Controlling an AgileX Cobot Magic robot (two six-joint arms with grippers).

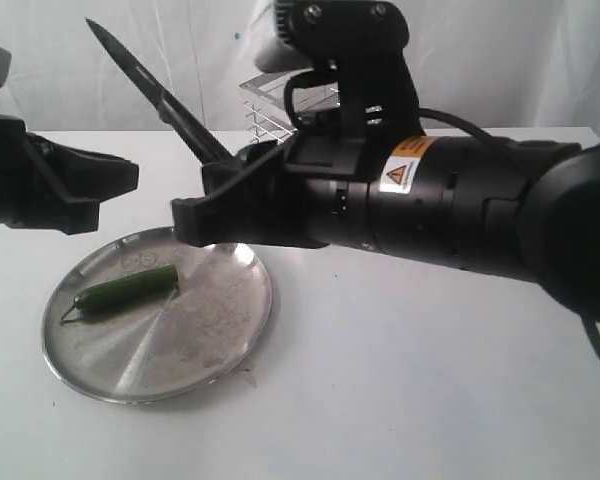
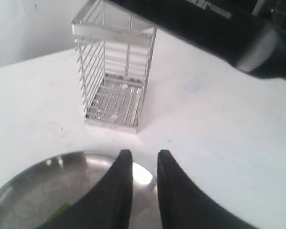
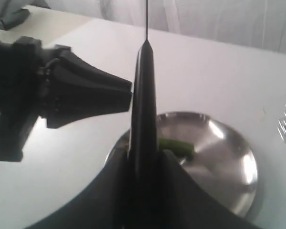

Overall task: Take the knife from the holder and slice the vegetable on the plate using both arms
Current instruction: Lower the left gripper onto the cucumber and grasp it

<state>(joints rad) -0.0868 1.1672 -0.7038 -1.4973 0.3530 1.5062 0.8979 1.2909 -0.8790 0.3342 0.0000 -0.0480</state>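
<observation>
The right gripper (image 1: 215, 195) sits at the centre of the exterior view with its fingers clamped on the handle of the knife (image 1: 155, 90). The dark blade slants up and away toward the upper left of that frame, its point high against the pale backdrop. In the right wrist view the knife (image 3: 144, 119) runs up the middle of the frame, pinched between the two black fingers (image 3: 174, 186), with its thin edge toward the camera.

The left gripper (image 1: 120, 178) enters from the left edge of the exterior view, above the plate and apart from the knife. Its fingers (image 2: 121, 186) are close together with only a narrow gap between them, and they hold nothing.

The plate (image 1: 220, 330) lies on the white table (image 1: 430, 400) in the lower left of the exterior view. The vegetable (image 1: 125, 290) lies on the plate's left part, its thin stem tip pointing toward the left rim. In the right wrist view a bit of it (image 3: 178, 147) shows just behind the fingers.

The holder (image 2: 115, 71) stands upright on the table in the upper left of the left wrist view, beyond the plate's far rim (image 2: 76, 157) and apart from it. In the exterior view it (image 1: 270, 115) is mostly hidden behind the right arm (image 1: 450, 210), which bears a yellow warning label (image 1: 408, 165).
</observation>
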